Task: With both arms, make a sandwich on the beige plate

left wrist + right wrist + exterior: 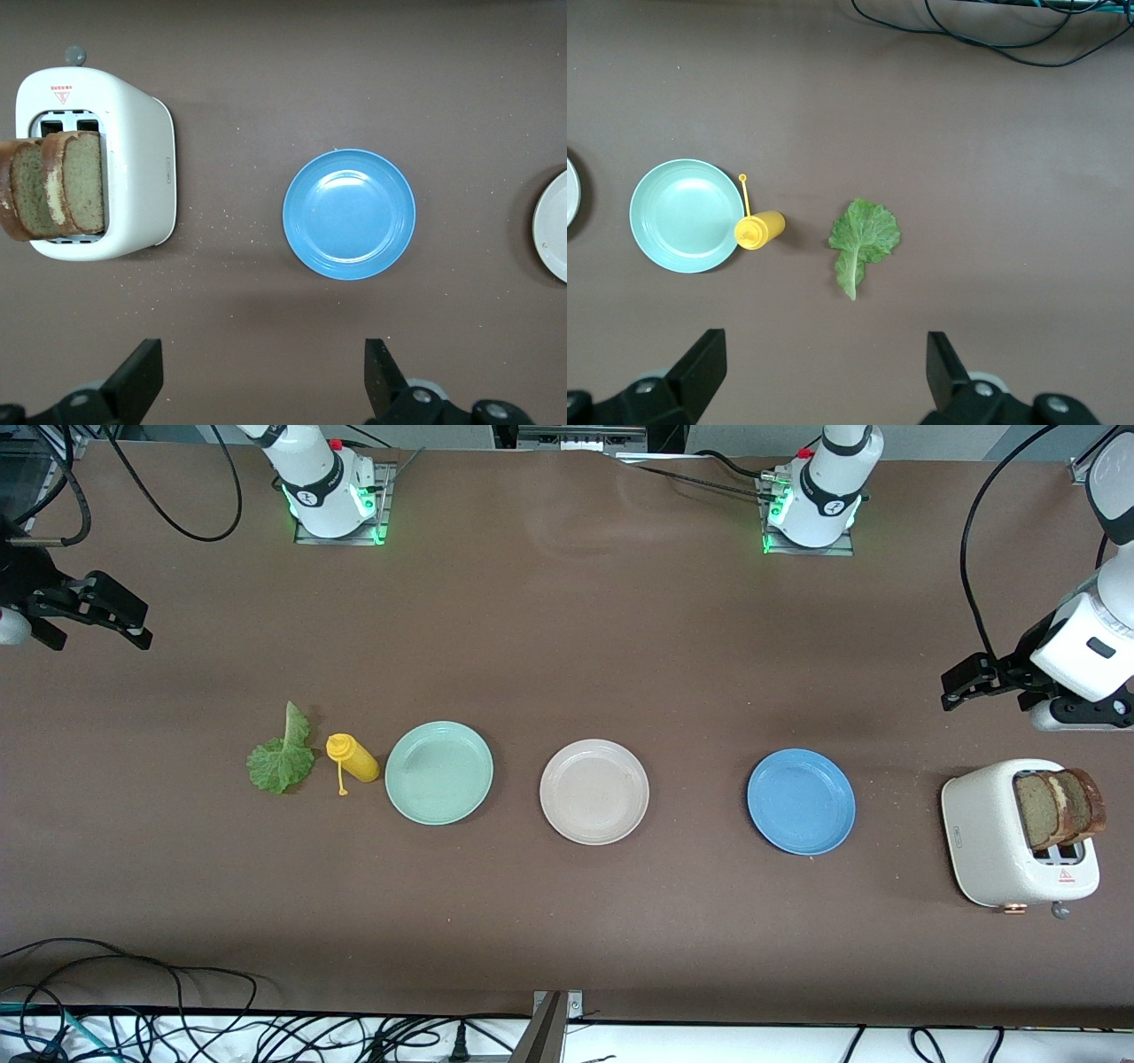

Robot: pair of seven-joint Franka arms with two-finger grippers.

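Nearest the front camera stands the white toaster [992, 841] at the left arm's end of the counter [567, 629], with two bread slices [1059, 808] standing up out of its slots. The slices lean close together, apparently touching, though the contact line is hard to read from either view.

Three plates lie in a row: the blue plate [801, 802], the beige plate [594, 791] in the middle, and the mint-green plate [438, 772]. All three are bare, so nothing of the sandwich is assembled yet. Beside the green plate a yellow squeeze bottle [353, 757] lies on its side, just touching or nearly touching the rim, and the lettuce leaf [282, 757] lies flat beside it toward the right arm's end.

The left gripper [961, 686] hangs over the counter near the toaster, fingers spread and empty. The right gripper [133, 631] hangs over bare counter at its own end, also spread wide and holding nothing.

Risks from here, as I judge them:
- The packed slices could come out together or jam.
- A sideways pull might tip the toaster.
- The thin leaf offers little to pinch.
- Reaching for it could roll the bottle.
- Both arms converging on the middle plate could collide.
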